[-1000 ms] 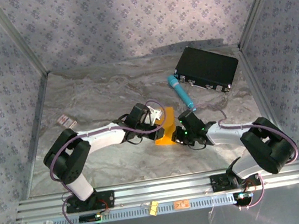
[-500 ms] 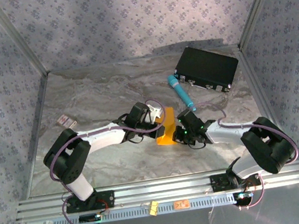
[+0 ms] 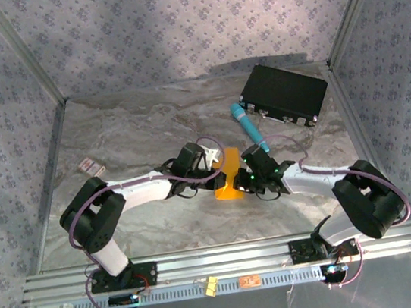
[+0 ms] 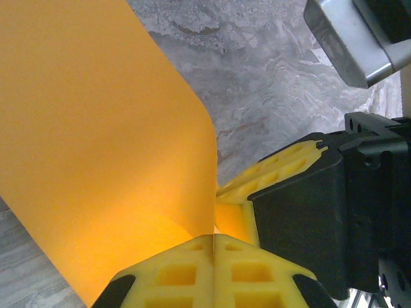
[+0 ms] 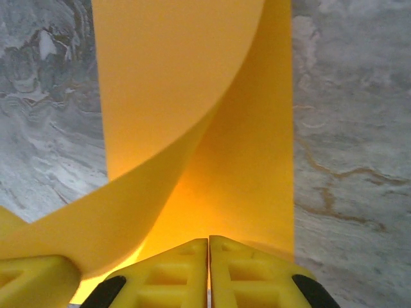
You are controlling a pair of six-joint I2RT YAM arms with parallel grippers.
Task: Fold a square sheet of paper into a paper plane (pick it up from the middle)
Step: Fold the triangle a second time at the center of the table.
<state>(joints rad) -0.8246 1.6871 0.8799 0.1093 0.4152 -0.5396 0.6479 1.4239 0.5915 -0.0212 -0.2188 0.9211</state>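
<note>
**Square sheet of paper (image 3: 229,189), thin and bright orange-yellow, is now pinched from both sides**

From above, the paper sits just on the near side of the teal pen-shaped plastic stick (image 3: 250,128). The right gripper (image 3: 243,179) has barely moved sideways, and the paper looks about as wide as a moment ago.

In the left wrist view, the left gripper's yellow fingers have just shut tight on the paper's edge.

In the right wrist view, the right gripper's fingers are pressed together on the paper too, and it bends over in a loop. I think a fold is starting, but there is no flat crease yet.
</note>
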